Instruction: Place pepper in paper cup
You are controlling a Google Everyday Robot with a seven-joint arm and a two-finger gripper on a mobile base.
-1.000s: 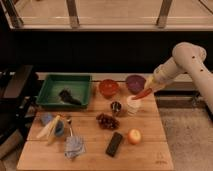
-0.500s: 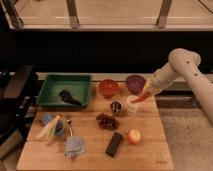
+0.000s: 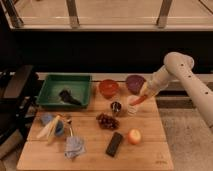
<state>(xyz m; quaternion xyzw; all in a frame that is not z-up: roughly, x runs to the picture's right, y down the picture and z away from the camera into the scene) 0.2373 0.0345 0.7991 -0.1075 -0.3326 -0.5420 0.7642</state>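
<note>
The pepper (image 3: 137,100) is slender and red-orange. It is tilted below my gripper (image 3: 143,93), which is opening at its upper end. The pepper's lower tip sits just over the rim of the white paper cup (image 3: 131,108), which stands upright on the wooden table right of the small metal cup (image 3: 115,106). I cannot tell whether the tip touches the cup. My white arm reaches in from the right.
A red bowl (image 3: 108,87) and a purple bowl (image 3: 135,82) stand behind the cup. A green tray (image 3: 47,95) is at the back left. Grapes (image 3: 105,121), a round orange fruit (image 3: 133,136), a black bar (image 3: 114,144), a blue cup (image 3: 58,128) and a cloth (image 3: 74,148) lie nearer.
My gripper has moved down with the pepper, bringing it closer to the paper cup.
</note>
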